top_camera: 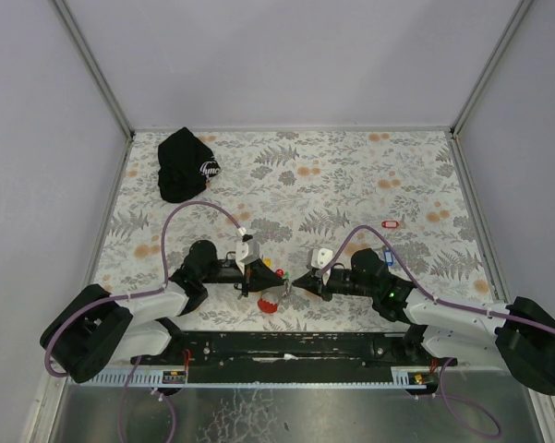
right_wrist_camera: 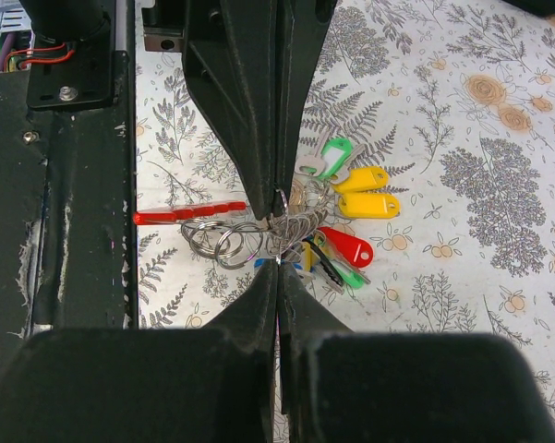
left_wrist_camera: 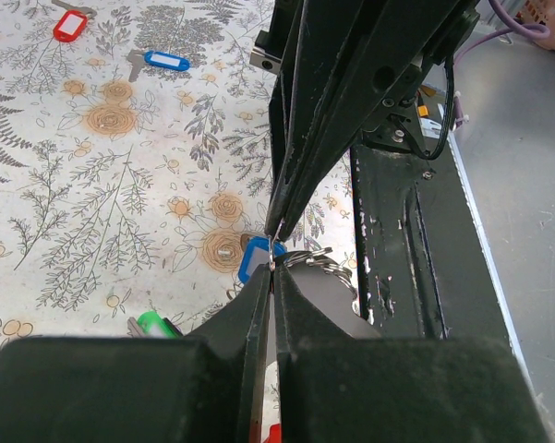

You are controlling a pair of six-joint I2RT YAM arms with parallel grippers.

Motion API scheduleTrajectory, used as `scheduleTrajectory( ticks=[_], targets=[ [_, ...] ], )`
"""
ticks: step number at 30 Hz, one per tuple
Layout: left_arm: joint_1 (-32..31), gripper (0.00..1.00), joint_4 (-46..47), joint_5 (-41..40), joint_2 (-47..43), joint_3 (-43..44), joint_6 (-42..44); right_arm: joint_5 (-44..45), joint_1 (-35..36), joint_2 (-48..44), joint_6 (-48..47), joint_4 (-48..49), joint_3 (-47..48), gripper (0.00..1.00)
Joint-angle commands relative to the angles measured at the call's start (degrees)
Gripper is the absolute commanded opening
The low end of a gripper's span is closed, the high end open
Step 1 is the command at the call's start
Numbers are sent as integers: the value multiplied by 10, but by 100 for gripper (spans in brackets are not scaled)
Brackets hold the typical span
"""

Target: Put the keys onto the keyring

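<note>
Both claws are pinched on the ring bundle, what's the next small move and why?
Probably open the right claw and leave the keyring to the left claw, which is shut on it too. A blue-tagged key and a red-tagged key lie loose on the right claw's side, not yet threaded.

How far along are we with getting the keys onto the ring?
Mostly done, it seems: a bunch of keys with yellow, green and red tags already hangs at the keyring. In hand: the left tool and the right tool meet tip to tip, both pinched shut on it. Left: a red-tagged key and a blue-tagged key lie loose on the table, apart from the bunch.
</note>
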Motion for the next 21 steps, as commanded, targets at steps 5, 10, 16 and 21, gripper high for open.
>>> scheduleTrajectory(
  ticks=[5,10,16,21],
  targets=[
    [3,0,54,10,3,3,-5,-8,5,-2,9,34,10,0],
    [3,0,65,7,5,2,-11,-19,5,1,11,35,11,0],
    [3,0,69,4,4,0,-14,-18,5,2,14,41,11,0],
    [3,0,71,8,6,0,-15,-9,4,1,16,42,10,0]
  ],
)
